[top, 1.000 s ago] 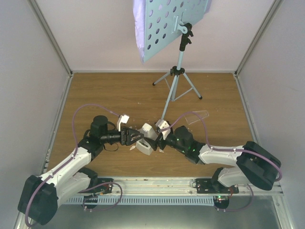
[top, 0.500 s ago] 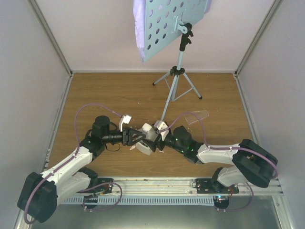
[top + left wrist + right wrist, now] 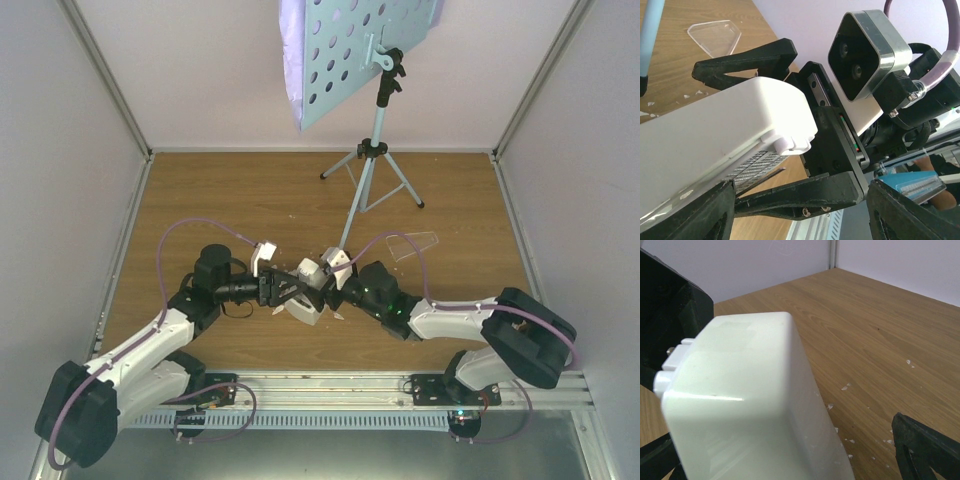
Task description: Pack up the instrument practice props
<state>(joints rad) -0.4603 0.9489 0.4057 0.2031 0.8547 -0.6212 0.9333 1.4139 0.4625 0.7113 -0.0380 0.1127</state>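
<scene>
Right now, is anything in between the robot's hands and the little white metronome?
No, nothing visible. The right gripper is open, with one finger on each side of the metronome, and the left gripper is right up close to it.

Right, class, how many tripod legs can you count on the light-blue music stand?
3 on the music stand: the left leg splays back-left, the right leg splays right, the front leg comes forward. None seems hidden.

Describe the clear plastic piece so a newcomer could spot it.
Start at the light-blue music stand at the back. Just nearer than its right foot lies the clear plastic piece. Unlike the white metronome, it is see-through and triangular.
</scene>
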